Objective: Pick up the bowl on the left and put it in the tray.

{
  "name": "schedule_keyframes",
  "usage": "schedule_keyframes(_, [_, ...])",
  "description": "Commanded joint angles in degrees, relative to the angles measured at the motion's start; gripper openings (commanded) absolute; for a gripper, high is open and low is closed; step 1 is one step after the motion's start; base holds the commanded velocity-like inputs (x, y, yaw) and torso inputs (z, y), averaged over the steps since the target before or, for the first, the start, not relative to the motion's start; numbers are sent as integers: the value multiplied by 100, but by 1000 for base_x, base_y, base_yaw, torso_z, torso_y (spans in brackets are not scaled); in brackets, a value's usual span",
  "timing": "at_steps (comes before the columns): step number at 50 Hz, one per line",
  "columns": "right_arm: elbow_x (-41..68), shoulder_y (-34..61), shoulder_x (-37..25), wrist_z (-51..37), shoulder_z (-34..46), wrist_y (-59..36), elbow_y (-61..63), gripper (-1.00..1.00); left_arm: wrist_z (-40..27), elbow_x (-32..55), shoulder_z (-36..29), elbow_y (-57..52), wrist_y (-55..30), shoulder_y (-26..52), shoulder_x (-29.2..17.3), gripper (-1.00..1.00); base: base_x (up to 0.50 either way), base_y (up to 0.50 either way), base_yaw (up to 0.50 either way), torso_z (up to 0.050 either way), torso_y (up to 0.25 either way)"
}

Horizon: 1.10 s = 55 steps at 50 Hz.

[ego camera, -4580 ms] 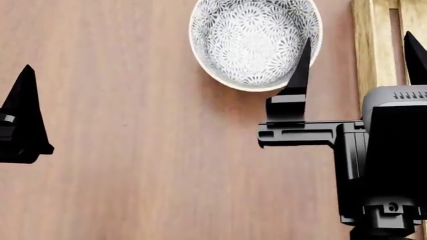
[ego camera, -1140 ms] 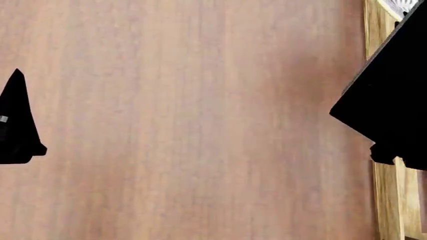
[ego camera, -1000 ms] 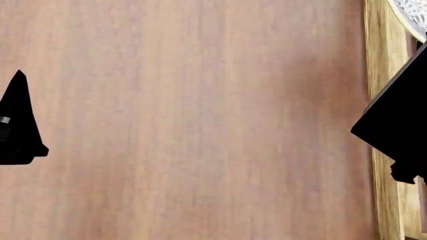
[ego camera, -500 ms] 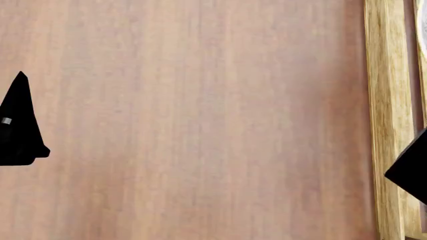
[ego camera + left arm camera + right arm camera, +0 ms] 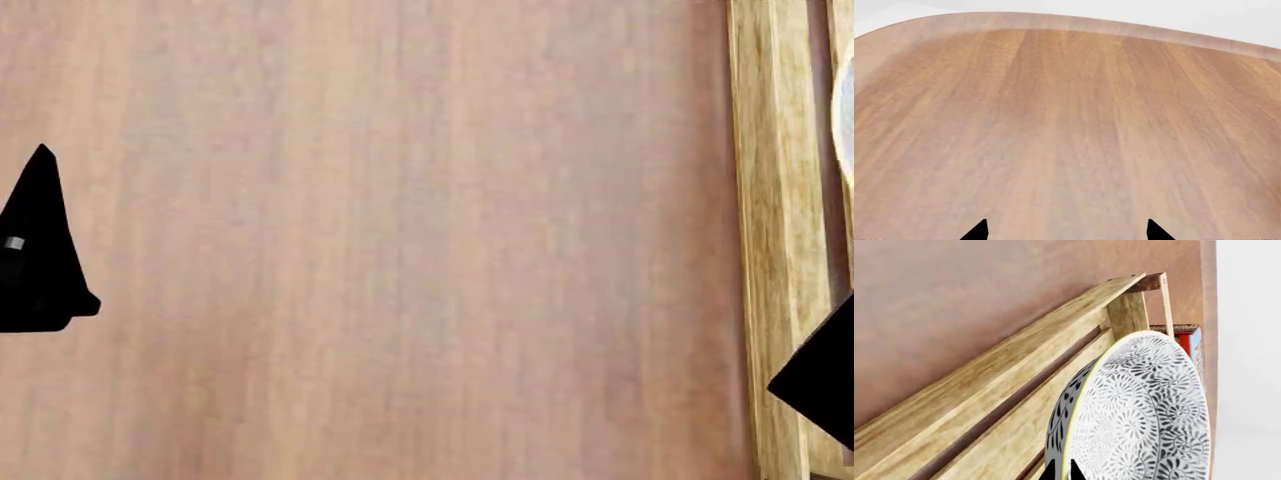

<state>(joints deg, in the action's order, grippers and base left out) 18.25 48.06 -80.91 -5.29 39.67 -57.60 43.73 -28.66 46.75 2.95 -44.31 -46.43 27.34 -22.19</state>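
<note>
While head view barely shows it, right jaws (image 5: 1061, 471) clamp bowl (image 5: 1141, 415) rim over tray (image 5: 987, 390) (left jaws (image 5: 1066, 231) apart).

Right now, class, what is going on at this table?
A two-armed robot is moving a patterned bowl into a wooden tray. Its right claw pinches the bowl's rim and holds it over the tray's slats; whether the bowl touches them is unclear. The left claw hangs open above bare table, holding nothing. A red and blue box shows just past the tray's far end.
</note>
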Motion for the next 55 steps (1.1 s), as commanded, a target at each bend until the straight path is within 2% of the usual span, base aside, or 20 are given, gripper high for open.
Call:
schedule_keyframes(1, [-425,81,309,-28,142,192,-372,-100,-11,-26,-31,21,39,-17,-25,100,0,0,0,0,0])
schedule_keyframes(16, [-564,-52,620,-51,303,458,-939,-100,-28,-20,-44,48,82,-22,-52,100,0,0,0,-1,0])
schedule_keyframes(43, [-528,-227,706,-36,385,592,-1092,-100,-99,49,-69,32,82,5,-119,100,0,0,0,0,-1])
schedule_keyframes(44, [-523,-318,707,-140,399,642,-1110,100,-101,49,-71,34,84,5,-119,100,0,0,0,0,0])
schedule_keyframes(55, [-475,-248,668,-39,347,566,-1016,100,-136,77,-84,22,86,26,-137,100,0,0,0,0,0])
